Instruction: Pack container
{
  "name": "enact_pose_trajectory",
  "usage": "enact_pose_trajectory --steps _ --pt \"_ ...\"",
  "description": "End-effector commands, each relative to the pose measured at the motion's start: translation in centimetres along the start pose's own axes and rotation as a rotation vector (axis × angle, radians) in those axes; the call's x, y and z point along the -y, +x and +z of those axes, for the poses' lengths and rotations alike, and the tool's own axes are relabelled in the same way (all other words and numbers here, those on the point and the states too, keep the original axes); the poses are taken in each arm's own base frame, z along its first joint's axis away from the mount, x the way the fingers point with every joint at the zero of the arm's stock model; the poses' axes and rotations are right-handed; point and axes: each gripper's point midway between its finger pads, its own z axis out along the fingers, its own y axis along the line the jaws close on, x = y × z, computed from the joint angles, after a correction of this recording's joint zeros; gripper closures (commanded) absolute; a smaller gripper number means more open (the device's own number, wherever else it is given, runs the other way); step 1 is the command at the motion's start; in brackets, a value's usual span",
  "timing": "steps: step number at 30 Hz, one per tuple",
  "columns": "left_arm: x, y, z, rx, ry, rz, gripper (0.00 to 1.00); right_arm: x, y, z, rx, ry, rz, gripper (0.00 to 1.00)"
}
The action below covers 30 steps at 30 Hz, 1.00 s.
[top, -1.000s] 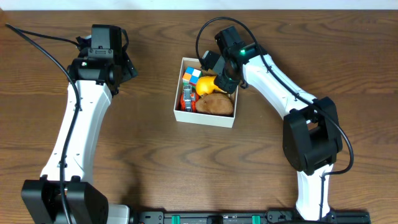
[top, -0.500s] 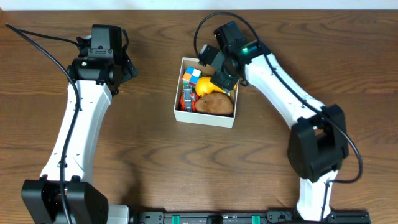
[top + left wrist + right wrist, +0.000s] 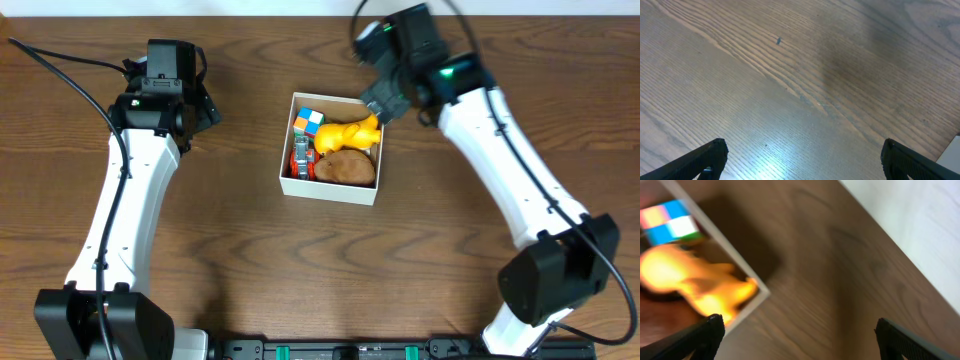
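Overhead: the container sits mid-worktop and holds 4 toys: a cube, a yellow toy, a brown lump and a red-grey piece. The right gripper hovers by its far right corner. The left gripper is well apart.

Left wrist: fingers spread, nothing held, wood below.

Right wrist: blurred, fingers spread and empty beside that corner. My judgement is to rise straight up, clear of the rim, so the yellow toy against the wall is not dragged out.

A dark wood-grain table carries the white container near its far middle.
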Motion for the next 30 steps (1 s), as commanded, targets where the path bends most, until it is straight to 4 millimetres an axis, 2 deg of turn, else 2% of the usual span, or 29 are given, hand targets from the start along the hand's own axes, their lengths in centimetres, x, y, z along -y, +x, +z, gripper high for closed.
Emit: enact_pose_trajectory --steps 1,5,8,16,30 --pt "-0.1 -0.8 -0.9 0.029 0.005 -0.007 0.02 4.5 0.2 -2.1 0.034 0.091 0.149 0.01" --pt "-0.1 -0.8 -0.9 0.029 0.005 -0.007 0.02 6.8 1.2 -2.4 0.030 0.124 0.190 0.01" --pt "-0.2 -0.8 -0.9 0.029 0.005 -0.007 0.02 7.6 1.8 -2.3 0.017 0.132 0.205 0.01" --pt "-0.1 -0.8 -0.9 0.029 0.005 -0.007 0.02 6.6 3.6 -2.3 -0.059 0.101 0.197 0.01" --pt "-0.1 -0.8 -0.9 0.029 0.005 -0.007 0.02 6.6 3.7 -2.3 -0.064 0.099 0.197 0.01"
